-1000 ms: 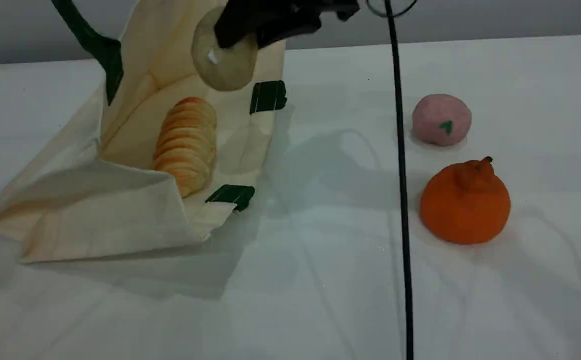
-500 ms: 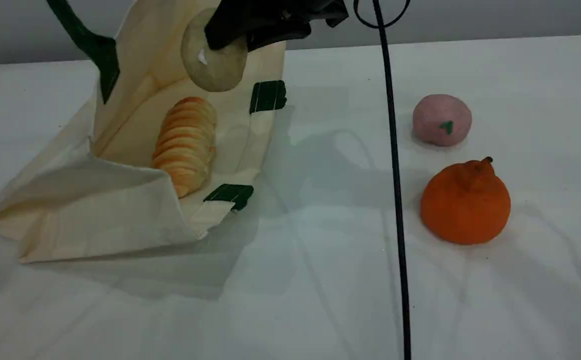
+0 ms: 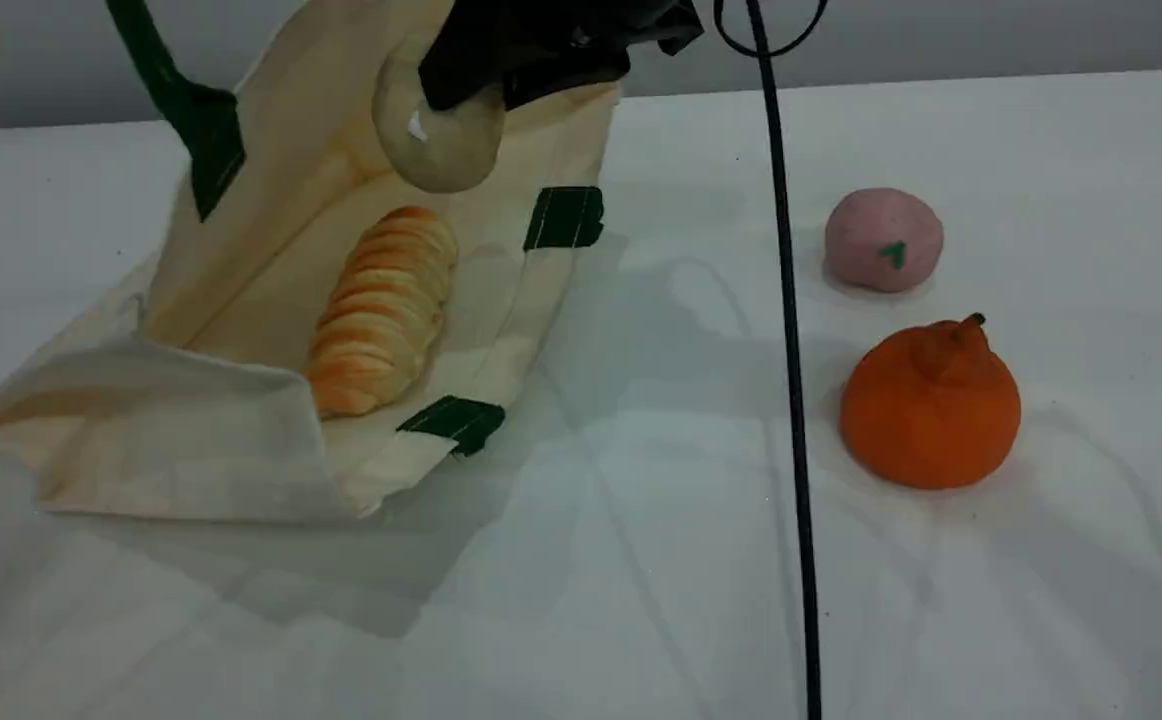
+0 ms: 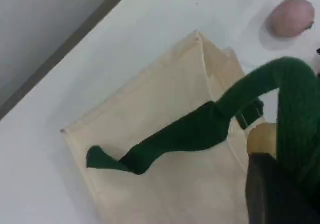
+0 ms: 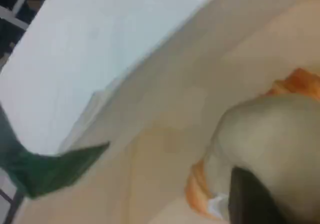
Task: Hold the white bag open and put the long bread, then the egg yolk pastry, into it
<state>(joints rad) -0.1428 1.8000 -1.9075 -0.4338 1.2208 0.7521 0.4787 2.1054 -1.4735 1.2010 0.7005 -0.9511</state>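
Leftmost, toward the left edge of the white-clothed table (image 3: pixel 641 600): large cream-white cloth tote bag (image 3: pixel 191 440), lying on its side, mouth gaping toward the right. Upper rim lifted clear of the table by one dark green strap handle (image 3: pixel 191 120), pulled taut and running out past the top edge of the scene view. Left gripper (image 4: pixel 277 184) clamped tight on that strap handle, as seen in the left wrist view. Inside the bag, on the lower cloth panel just within the mouth: elongated golden-orange ridged bread roll (image 3: pixel 381 315), lengthwise along the panel, between two green rim tabs. Above the roll's far end, off the cloth: smooth beige-tan egg-shaped pastry (image 3: pixel 436 140) with a small white spot, gripped at its upper part by the right gripper (image 3: pixel 471 80), jaws set narrow around it. Further right: thin black cable (image 3: pixel 791 400) hanging across the view from top to bottom. Toward the table's right edge, well apart from the bag: pink ball with a green mark (image 3: pixel 883 240), and nearer the front edge, round orange tangerine-shaped item (image 3: pixel 931 405).
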